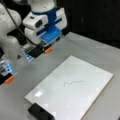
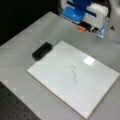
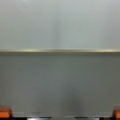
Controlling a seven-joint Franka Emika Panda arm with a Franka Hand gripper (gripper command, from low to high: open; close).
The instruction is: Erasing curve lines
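The gripper [image 1: 46,48] is seen in both front views raised above the grey worktop [image 1: 20,82], off the white board [image 1: 75,87] beyond one of its edges; nothing is held, and its orange-tipped fingers [image 3: 5,113] are shown wide apart at the bottom corners of the wrist view. The curve lines [image 1: 73,82] are found unerased near the middle of the board, well apart from the gripper [image 2: 86,28]; they also appear in a front view as a thin wavy mark [image 2: 74,74]. A black eraser [image 2: 42,50] is laid on the worktop, beside the middle of the board's short edge.
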